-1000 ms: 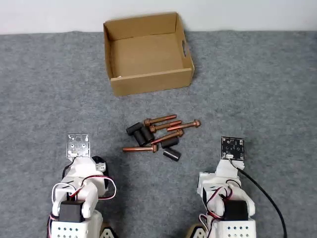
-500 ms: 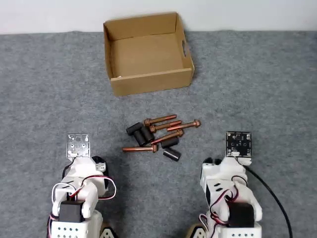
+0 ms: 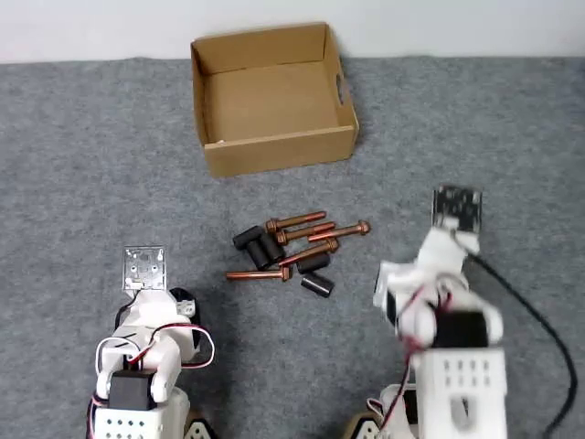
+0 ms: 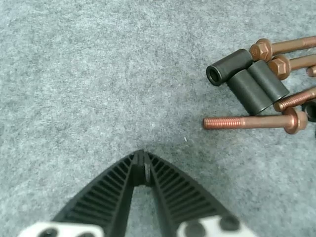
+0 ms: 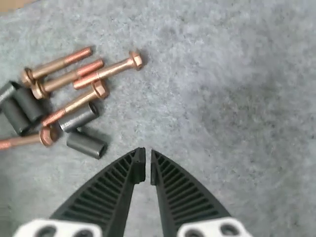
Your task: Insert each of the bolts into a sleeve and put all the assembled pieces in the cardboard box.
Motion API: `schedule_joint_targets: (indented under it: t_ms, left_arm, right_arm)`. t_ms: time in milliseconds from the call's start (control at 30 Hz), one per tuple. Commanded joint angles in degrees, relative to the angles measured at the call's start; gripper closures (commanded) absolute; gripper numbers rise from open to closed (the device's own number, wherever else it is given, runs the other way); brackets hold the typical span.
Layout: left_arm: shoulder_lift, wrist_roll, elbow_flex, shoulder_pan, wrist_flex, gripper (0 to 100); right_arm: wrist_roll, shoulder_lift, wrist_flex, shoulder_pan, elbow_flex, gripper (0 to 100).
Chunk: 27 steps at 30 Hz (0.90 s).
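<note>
An open cardboard box (image 3: 279,151) sits well beyond both grippers, farther off than the loose parts, with nothing inside it.

The left gripper (image 4: 143,168) is clenched, its ribbed black fingers pressed together over bare grey carpet and holding nothing. The right gripper (image 5: 146,165) is all but closed, with only a thin slit between its tips, and it too is empty.

Five copper-coloured bolts (image 3: 297,220) lie in a loose pile between the two arms, ahead of the left gripper toward its right and ahead of the right gripper toward its left. One bolt (image 4: 247,122) lies nearest the left gripper. They look like stiff metal, fairly heavy for their size, smooth and apt to roll. A pinch across the shank just behind the flanged head is probably best.

Short dark sleeves (image 4: 228,66) lie among the bolts, several touching them. One sleeve (image 5: 86,143) lies nearest the right gripper, just apart from the rest. They appear rigid and slick. A grip across the outer wall at mid-length would leave the bore free.
</note>
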Motion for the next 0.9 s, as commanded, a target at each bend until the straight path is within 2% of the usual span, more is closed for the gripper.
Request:
schedule_joint_targets:
  t_ms: [0,200,367,467,667,867]
  left_arm:
    - [0.1,-0.3,-0.4,-0.1,0.0,99]
    - [0.1,-0.3,-0.4,-0.1,0.0,99]
    - [0.1,-0.3,-0.4,-0.1,0.0,99]
    - [0.1,-0.3,-0.4,-0.1,0.0,99]
    - [0.1,-0.3,-0.4,-0.1,0.0,99]
    - [0.1,-0.3,-0.4,-0.1,0.0,99]
  right_arm:
    - [-4.4,13.8,-1.3,-0.3,-11.3,99.1]
    - [-16.2,32.6,-1.2,-4.1,-23.7,98.7]
    - [-22.8,46.3,-1.2,-7.3,-33.1,98.6]
    - [-24.5,53.8,-1.1,-8.1,-39.1,95.4]
    - [-25.6,64.0,0.0,-8.3,-48.1,77.5]
    - [-25.0,66.0,5.2,-12.1,-49.8,82.4]
